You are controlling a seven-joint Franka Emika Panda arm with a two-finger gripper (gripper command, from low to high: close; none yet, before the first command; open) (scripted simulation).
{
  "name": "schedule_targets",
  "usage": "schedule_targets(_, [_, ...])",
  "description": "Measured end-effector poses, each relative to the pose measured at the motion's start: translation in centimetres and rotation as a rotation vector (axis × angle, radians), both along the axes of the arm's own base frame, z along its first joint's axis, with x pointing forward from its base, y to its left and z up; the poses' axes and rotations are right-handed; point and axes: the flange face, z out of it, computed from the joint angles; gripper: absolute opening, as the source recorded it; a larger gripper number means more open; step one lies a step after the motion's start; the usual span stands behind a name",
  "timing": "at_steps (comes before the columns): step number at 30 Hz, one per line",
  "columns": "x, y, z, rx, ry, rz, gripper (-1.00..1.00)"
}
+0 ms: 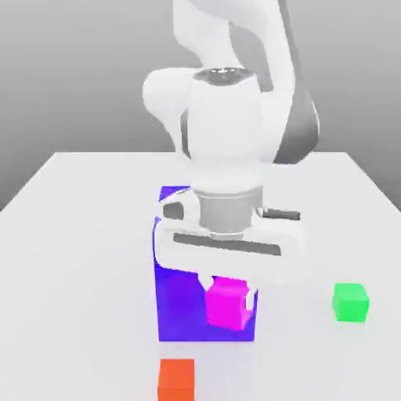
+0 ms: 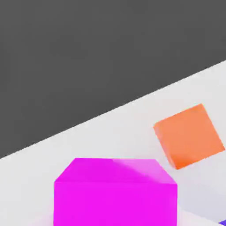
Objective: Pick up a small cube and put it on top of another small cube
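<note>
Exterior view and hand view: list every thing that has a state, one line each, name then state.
claw: shut on the magenta cube, pointing down.
magenta cube: gripped in the claw, in front of the big block.
big blue-purple block: standing on the table, untouched.
orange cube: free on the table.
green cube: free on the table.
</note>
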Motion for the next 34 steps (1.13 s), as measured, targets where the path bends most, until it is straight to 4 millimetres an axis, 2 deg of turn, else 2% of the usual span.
schedule_targets(2, [-1.2,3.9,0.0,-0.017,0.004,0.162,-1.0])
schedule_targets(7, [-5.7,11.2,-0.9,-0.067,0.036,0.522,-1.0])
schedule_targets(12, [-11.7,17.6,-2.0,-0.123,0.069,0.889,-1.0])
schedule_targets(13, [-13.0,18.3,-2.4,-0.136,0.081,0.95,-1.0])
schedule_targets(14, [-13.5,18.0,-3.0,-0.147,0.099,0.965,-1.0])
schedule_targets(18, [-13.0,17.0,-4.4,-0.165,0.121,0.949,-1.0])
schedule_targets(32, [-13.4,17.3,-9.7,-0.163,0.118,0.962,-1.0])
schedule_targets(33, [-13.5,17.3,-10.1,-0.16,0.117,0.963,1.0])
schedule_targets(34, [-13.5,17.3,-10.1,-0.16,0.117,0.963,1.0])
